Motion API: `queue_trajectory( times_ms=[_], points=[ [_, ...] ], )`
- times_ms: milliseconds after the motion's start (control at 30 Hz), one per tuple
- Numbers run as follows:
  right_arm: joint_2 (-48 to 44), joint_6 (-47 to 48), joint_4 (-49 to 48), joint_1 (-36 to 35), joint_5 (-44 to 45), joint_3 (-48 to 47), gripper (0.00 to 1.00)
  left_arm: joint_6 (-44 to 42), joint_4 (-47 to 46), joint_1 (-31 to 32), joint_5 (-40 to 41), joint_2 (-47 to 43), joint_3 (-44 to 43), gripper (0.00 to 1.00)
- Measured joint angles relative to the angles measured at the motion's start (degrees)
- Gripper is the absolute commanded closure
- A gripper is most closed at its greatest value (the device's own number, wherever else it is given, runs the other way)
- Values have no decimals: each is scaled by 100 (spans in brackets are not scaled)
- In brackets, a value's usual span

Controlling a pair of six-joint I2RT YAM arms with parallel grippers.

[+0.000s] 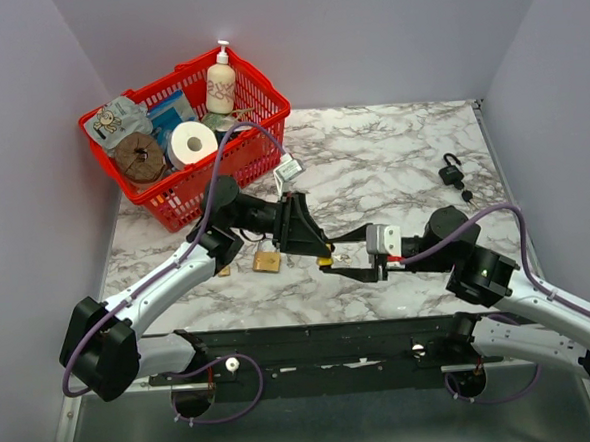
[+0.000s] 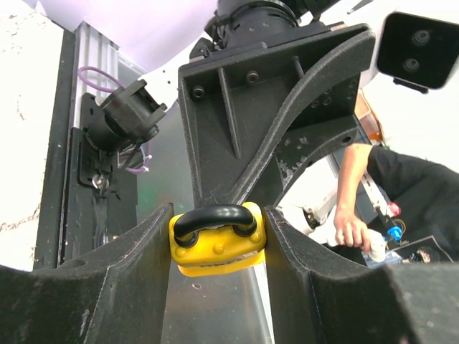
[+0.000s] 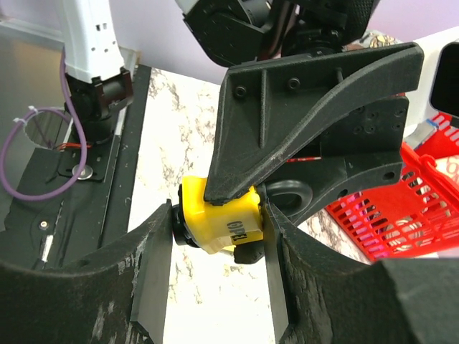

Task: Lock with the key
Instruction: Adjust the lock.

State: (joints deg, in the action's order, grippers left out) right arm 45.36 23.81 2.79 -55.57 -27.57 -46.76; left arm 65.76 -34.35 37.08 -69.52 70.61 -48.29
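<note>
A yellow padlock (image 2: 217,244) with a black shackle (image 2: 214,218) is clamped between my left gripper's (image 1: 320,252) fingers, above the table's middle. In the top view only a bit of yellow (image 1: 325,262) shows. My right gripper (image 1: 346,269) reaches in from the right and straddles the same padlock (image 3: 228,215). Its left finger (image 3: 154,265) sits at a black key head (image 3: 175,222) sticking out of the lock's end. Its right finger (image 3: 278,251) sits at the shackle end. The jaws stand apart, and I cannot tell whether they press on it.
A brass padlock (image 1: 267,261) lies on the marble under the left arm. A black padlock with keys (image 1: 453,174) lies at the right back. A red basket (image 1: 174,203) of goods stands at the back left. Purple walls close in on three sides.
</note>
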Motion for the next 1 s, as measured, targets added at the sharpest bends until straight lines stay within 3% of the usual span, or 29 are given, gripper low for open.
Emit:
queue_trajectory(
  times_ms=[167,233,333,500,533,600,667,1000],
  points=[
    [46,-90,-22,-15,251,0,77,7,63,-68,138,0,26,100],
    [46,-87,-28,-17,273,9,87,35,46,-116,164,0,50,100],
    [13,-72,-105,-17,267,94,88,120,-81,-162,162,2,116,100],
    [-28,4,-160,-20,245,131,46,179,-190,-162,160,2,131,100],
    [-31,9,-160,-20,245,131,30,190,-199,-162,160,2,131,100],
    [-46,24,-153,-20,254,131,21,236,-247,-162,153,2,131,100],
    [-201,26,-136,22,387,155,4,326,-334,-267,-13,2,138,100],
    [-621,348,-160,83,505,238,0,1034,-1217,-450,-348,92,157,100]
  ],
)
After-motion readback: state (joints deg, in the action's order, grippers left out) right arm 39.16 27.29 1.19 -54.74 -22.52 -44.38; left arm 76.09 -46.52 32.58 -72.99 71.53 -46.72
